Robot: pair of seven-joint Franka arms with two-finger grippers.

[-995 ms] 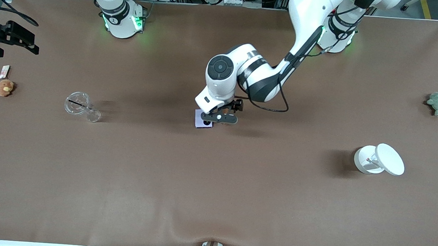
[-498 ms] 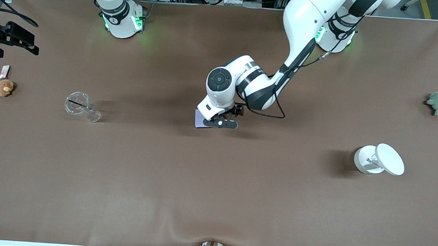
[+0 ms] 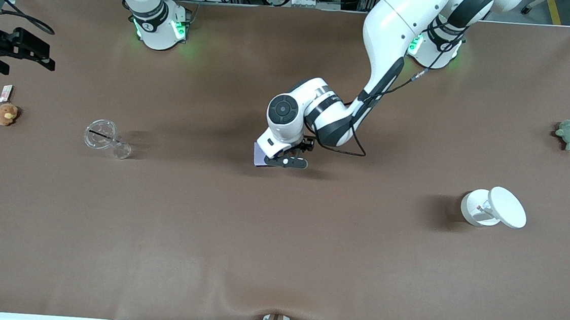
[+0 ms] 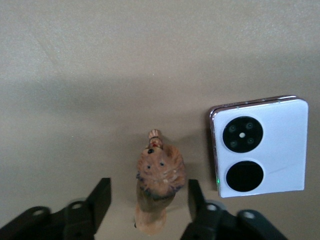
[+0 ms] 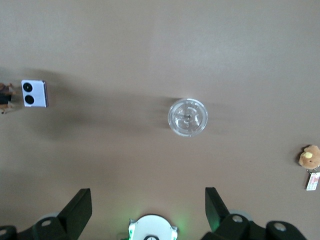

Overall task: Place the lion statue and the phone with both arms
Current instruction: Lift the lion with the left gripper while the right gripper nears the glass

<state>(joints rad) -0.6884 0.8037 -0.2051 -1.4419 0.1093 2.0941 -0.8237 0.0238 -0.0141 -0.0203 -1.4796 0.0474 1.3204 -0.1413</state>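
**Left gripper astride the lion: risks before the grip**

Setup: The lion statue [image 4: 159, 187] stands on the table [image 3: 277, 256] just beside the phone [image 4: 261, 147], toward the left arm's end, with a narrow strip of bare table between them. The phone lies flat, with its 2 camera circles up.

Left gripper [image 4: 148, 189]: it is down at the lion and open, with 1 finger on each side of the figurine and nothing clamped yet. The finger on the phone side sits almost against the lion's mane. The finger away from the phone has a clear gap.

Right gripper [image 5: 148, 205]: it is spread wide and empty, up over the table well away from the phone, toward the right arm's end. This arm waits.

Risks, as judged:
1. The straddle is off-centre. If the jaws shut from here, the finger on the phone side would shove the lion away from the phone before both pads bear. The figurine is slender and appears to stand on a small footing, so it could tip or twist.
2. The finger on the phone side works in the thin gap. Any drift toward the phone could nudge it out of place and spoil the later pick.
3. The pads seem to meet the rounded mane. A curved surface could let the lion slip or rotate on lifting.

Check: look for contact on both sides before raising.
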